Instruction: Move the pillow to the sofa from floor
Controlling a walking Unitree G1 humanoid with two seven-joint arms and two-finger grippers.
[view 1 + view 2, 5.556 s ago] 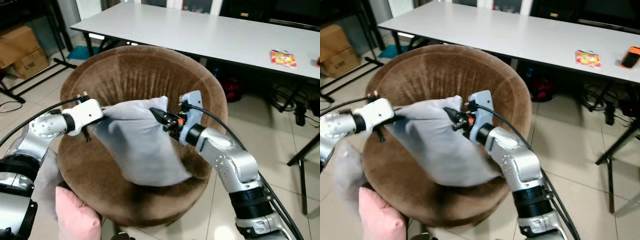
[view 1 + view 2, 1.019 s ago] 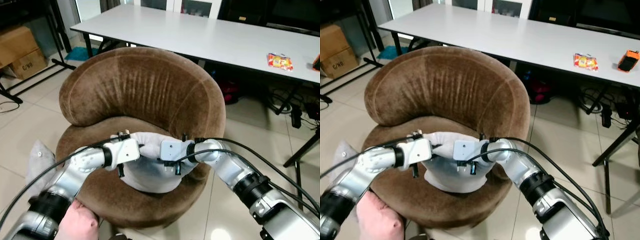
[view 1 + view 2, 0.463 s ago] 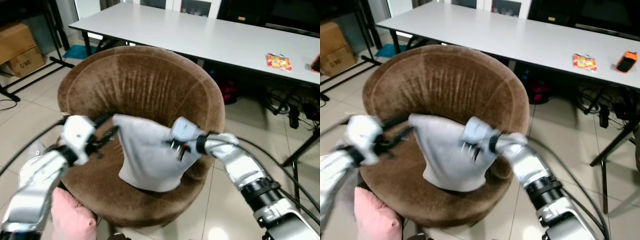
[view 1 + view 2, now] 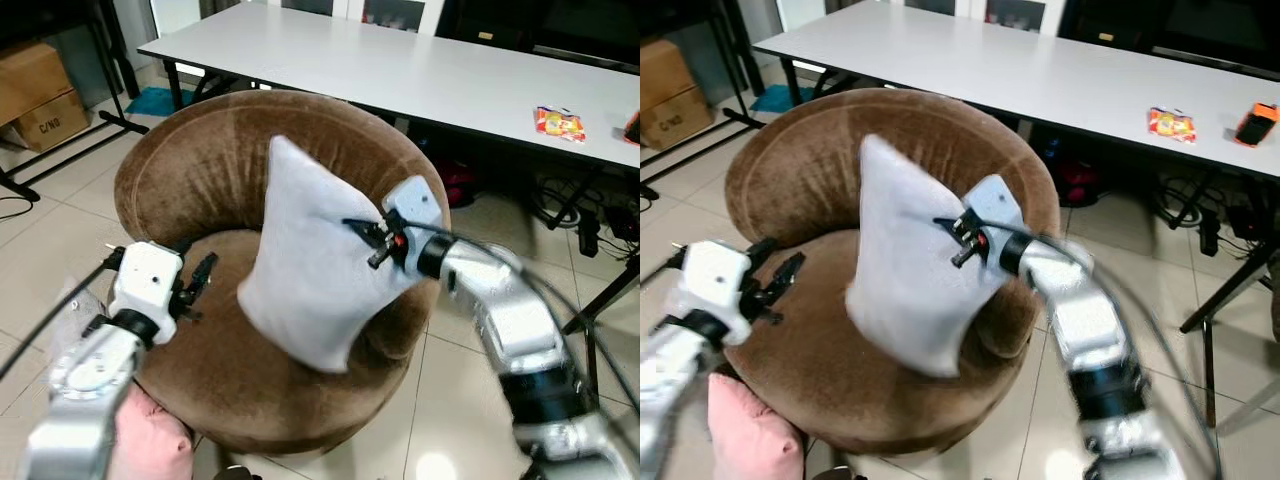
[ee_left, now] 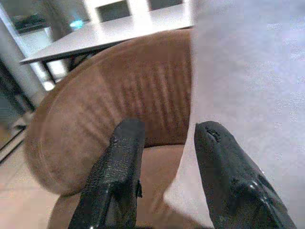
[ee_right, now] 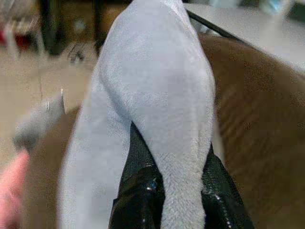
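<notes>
Half a second ago the left pincer was near the grey pillow's upper corner; it has since drawn back and down to the front left of the seat, while the pillow has swung up from lying slumped on the cushion to standing tall on one corner.

Nearest the robot, a pink cushion lies on the tiled floor at the foot of the chair, with a second grey cushion just beside it, partly behind the left arm. The left pincer hovers over the front left of the seat, its two black fingers spread apart with nothing between them, just beside the pillow's lower edge.

The grey pillow stands upright on the seat of the round brown sofa chair, its lower corner on the cushion and its top corner rising in front of the backrest. The right pincer is clamped on the pillow's right edge, a fold of fabric pinched between its fingers, and holds it up.

Behind the chair runs a long white bench carrying a small colourful packet and an orange object at its right end. Cardboard boxes sit on the floor far left.
</notes>
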